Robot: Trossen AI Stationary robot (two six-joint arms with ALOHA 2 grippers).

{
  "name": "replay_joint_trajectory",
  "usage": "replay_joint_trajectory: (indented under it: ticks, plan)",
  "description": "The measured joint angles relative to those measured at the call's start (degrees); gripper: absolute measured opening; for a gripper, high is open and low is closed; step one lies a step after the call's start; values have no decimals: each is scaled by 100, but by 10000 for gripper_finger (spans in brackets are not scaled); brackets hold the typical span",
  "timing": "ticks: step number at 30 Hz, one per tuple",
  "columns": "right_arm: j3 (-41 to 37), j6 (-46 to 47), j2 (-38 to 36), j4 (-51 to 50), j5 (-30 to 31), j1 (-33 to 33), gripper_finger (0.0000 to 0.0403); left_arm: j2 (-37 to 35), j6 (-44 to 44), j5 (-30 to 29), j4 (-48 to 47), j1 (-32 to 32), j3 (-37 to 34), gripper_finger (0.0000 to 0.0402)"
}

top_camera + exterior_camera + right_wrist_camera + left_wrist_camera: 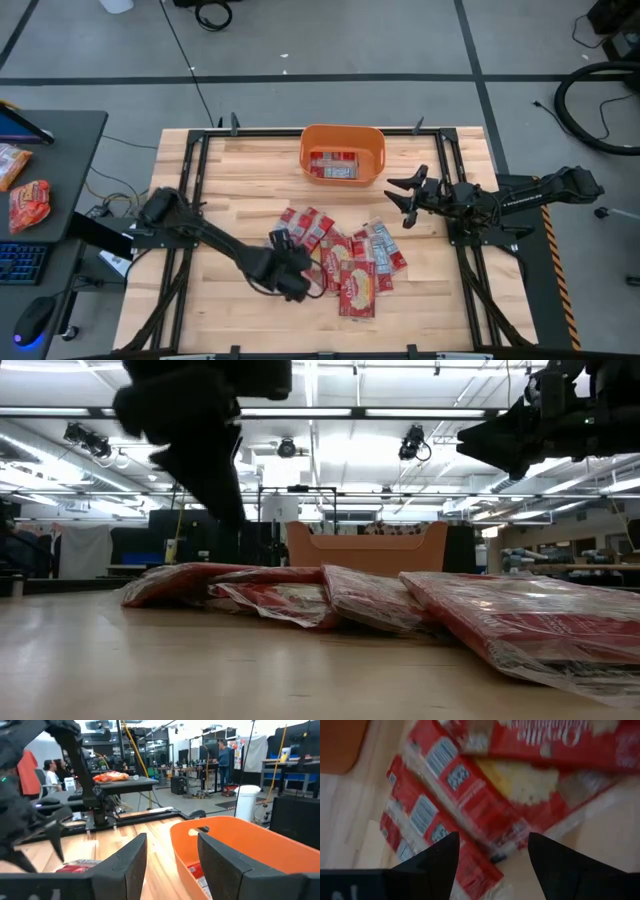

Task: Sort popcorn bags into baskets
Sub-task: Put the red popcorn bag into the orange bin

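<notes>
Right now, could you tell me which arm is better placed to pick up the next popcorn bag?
Left, probably. The left gripper hovers open over the popcorn bags; the right gripper is open beside the basket.

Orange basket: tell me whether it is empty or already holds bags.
Not empty. In the high view the orange basket holds popcorn bags on its floor; the right wrist view shows one inside too. The exact count cannot be told.

High view: straight down over the basket and whole table. Low view: table height, level, the basket far behind the packet pile. Left wrist: very close over packets near the basket. Right wrist: looks across the basket toward the room.
</notes>
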Motion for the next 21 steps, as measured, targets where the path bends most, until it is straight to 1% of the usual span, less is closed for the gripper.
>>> replay_joint_trajectory:
  ticks: [3,7,10,14,21]
  plan:
    - [0,-92,3,191,94,-3,180,389,-170,-177,-641,-68,312,240]
    - [0,-367,13,412,109,-5,180,688,-651,-32,-1222,-71,556,240]
    - [0,-569,11,579,117,-5,180,733,-866,165,-1276,-70,581,240]
    - [2,-776,18,803,119,-5,180,777,-1261,219,-1334,-70,580,234]
    - [2,-1040,22,976,119,-11,180,982,-1616,685,-1421,95,577,202]
